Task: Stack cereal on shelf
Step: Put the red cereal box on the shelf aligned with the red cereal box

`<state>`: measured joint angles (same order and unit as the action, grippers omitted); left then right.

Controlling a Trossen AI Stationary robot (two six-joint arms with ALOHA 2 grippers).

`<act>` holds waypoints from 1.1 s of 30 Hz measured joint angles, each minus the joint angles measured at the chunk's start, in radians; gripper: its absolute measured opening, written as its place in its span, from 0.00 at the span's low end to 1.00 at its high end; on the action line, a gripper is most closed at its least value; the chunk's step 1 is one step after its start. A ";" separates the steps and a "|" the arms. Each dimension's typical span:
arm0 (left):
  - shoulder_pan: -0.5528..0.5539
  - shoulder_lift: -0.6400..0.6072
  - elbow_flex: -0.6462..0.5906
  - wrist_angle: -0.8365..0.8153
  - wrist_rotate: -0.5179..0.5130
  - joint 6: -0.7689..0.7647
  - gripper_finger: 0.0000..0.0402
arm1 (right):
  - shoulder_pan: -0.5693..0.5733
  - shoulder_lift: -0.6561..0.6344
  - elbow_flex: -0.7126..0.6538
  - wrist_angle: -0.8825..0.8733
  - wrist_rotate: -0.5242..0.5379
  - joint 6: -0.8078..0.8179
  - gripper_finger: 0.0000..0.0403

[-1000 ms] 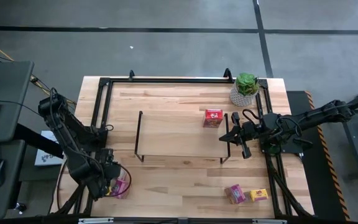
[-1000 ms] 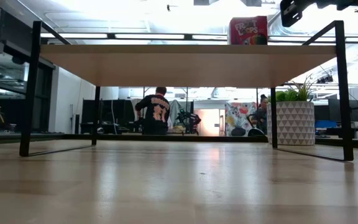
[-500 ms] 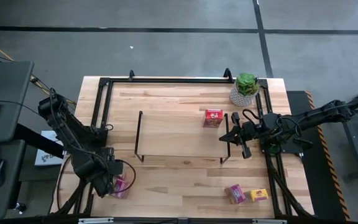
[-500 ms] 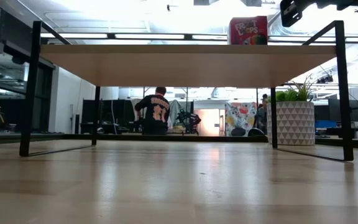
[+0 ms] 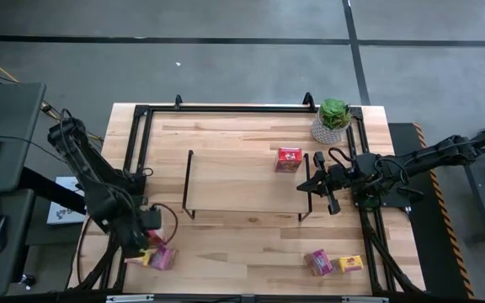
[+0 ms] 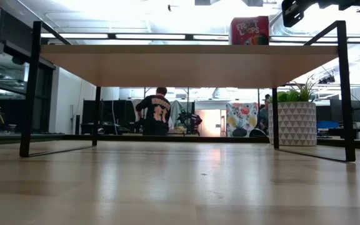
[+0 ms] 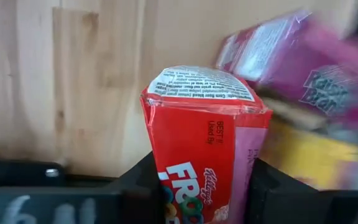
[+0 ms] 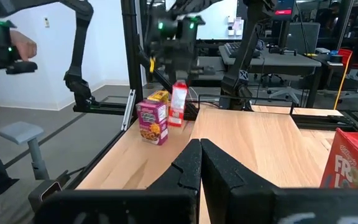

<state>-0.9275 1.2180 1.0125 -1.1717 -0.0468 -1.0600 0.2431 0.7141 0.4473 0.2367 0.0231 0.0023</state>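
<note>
Between the left gripper's dark fingers stands a red box, upright, its end flap up and both fingers pressing its narrow sides: the jaws are clamped on it. It sits at the table's near-left corner, where the high view shows the left arm bent over a small cluster; a pink box lies just beside the gripper, with a yellow box at its edge. In the right wrist view the red box shows lifted a little above the pink and yellow ones.

A second red box already stands on the shelf, toward its right end. Another pink box and yellow box lie near the table's front right.

Judging by this, the step in hand is carrying the red box to the shelf. Doing it well likely means raising it straight up first, so it clears its two neighbours without dragging them, then keeping it upright over the shelf's wire leg and edge. Setting it close beside its red twin would leave room for the rest. The grip is high on the box, so a tilt could let it pivot.

The right gripper waits by the shelf's right end, fingers pressed together and empty.
</note>
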 joint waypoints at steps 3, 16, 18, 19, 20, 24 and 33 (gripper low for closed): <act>0.008 -0.045 0.061 0.001 -0.019 -0.027 0.28 | 0.000 0.000 0.000 0.000 0.000 0.001 0.00; 0.068 -0.088 0.442 0.048 -0.327 0.282 0.28 | 0.000 0.000 0.000 0.013 0.000 0.020 0.00; 0.100 -0.071 0.495 0.080 -0.392 0.435 0.28 | 0.000 0.000 0.000 0.024 0.000 0.018 0.00; 0.121 -0.059 0.521 0.093 -0.410 0.512 0.28 | 0.000 0.000 0.000 0.028 0.000 0.018 0.00; 0.145 -0.046 0.545 0.103 -0.419 0.579 0.28 | 0.000 0.000 0.000 0.031 0.000 0.017 0.00; 0.285 0.042 0.619 0.150 -0.424 0.785 0.28 | 0.000 0.000 0.000 0.047 0.000 0.017 0.00; 0.584 0.338 0.791 0.154 -0.297 1.007 0.28 | 0.000 0.000 0.000 0.054 0.000 0.019 0.00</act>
<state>-0.3435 1.5561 1.8031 -1.0172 -0.3439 -0.0535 0.2430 0.7139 0.4473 0.2904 0.0231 0.0216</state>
